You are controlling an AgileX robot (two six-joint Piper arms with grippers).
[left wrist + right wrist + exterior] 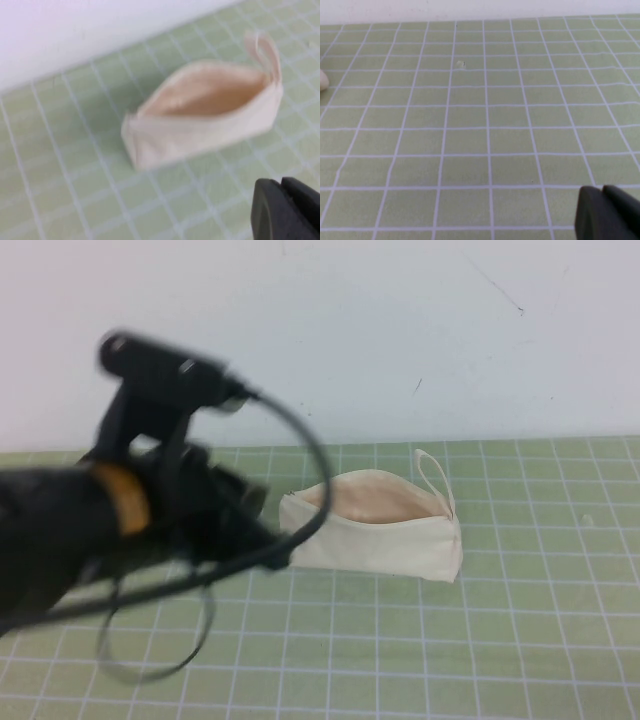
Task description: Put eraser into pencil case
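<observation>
The pencil case (375,527) is a cream fabric pouch lying on the green grid mat, mouth open upward, beige lining showing, loop strap (436,478) at its right end. It also shows in the left wrist view (200,117). The eraser shows in no view. My left gripper (281,184) is shut with nothing visible between its fingers; in the high view the left arm (150,500) reaches in from the left and ends just at the pouch's left end. My right gripper (602,189) is shut and empty above bare mat; the right arm is outside the high view.
A white wall (400,330) rises behind the mat's far edge. A loose black cable (150,665) hangs from the left arm over the front left mat. A pale rounded bit (322,80) shows at the edge of the right wrist view.
</observation>
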